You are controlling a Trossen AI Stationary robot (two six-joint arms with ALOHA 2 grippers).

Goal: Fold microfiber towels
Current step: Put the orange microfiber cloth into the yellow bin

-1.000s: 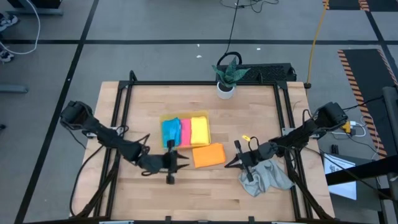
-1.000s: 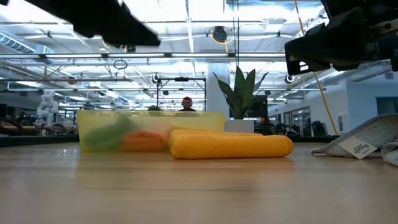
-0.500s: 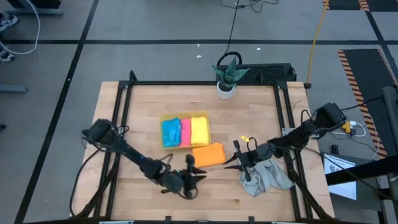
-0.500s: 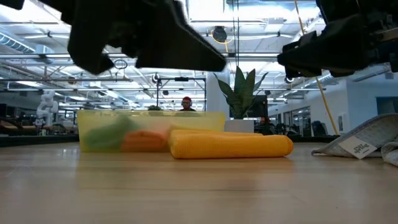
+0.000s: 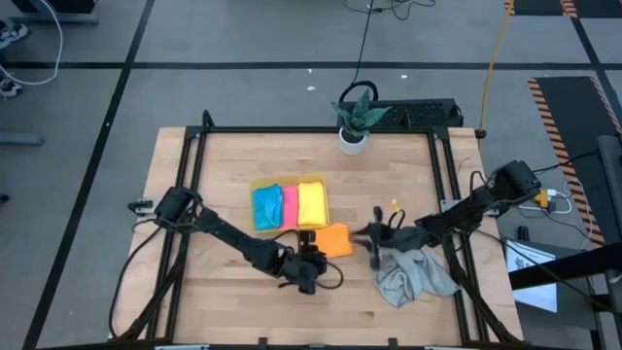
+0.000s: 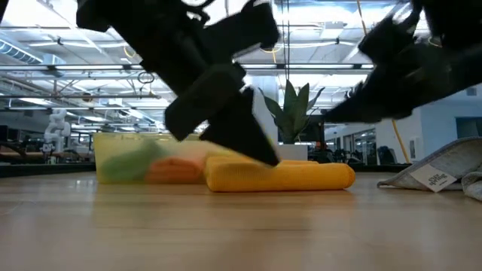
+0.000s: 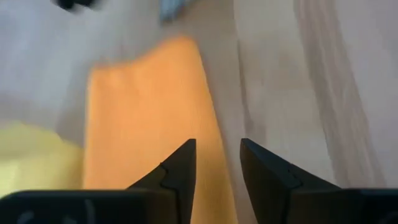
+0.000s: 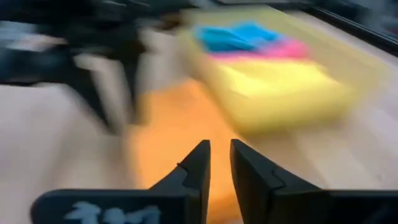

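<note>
Left gripper [image 5: 313, 261] is hovering at the near edge of the folded orange towel [image 5: 335, 239], fingers slightly parted, gripping nothing. Right gripper [image 5: 374, 236], narrowly parted and empty, is hanging beside that towel's right edge, the crumpled grey towel [image 5: 413, 277] lying farther right. Beyond the orange towel, the translucent yellow tray [image 5: 289, 181] is holding soft blue [image 5: 266, 206], pink [image 5: 290, 205] and yellow [image 5: 312, 203] towels.

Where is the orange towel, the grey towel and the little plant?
orange towel [image 5: 335, 239], high view, the middle of its folded top.
grey towel [image 5: 413, 278], high view, the middle of the crumpled heap.
plant [image 5: 358, 115], high view, on its green leaves above the white pot.
</note>
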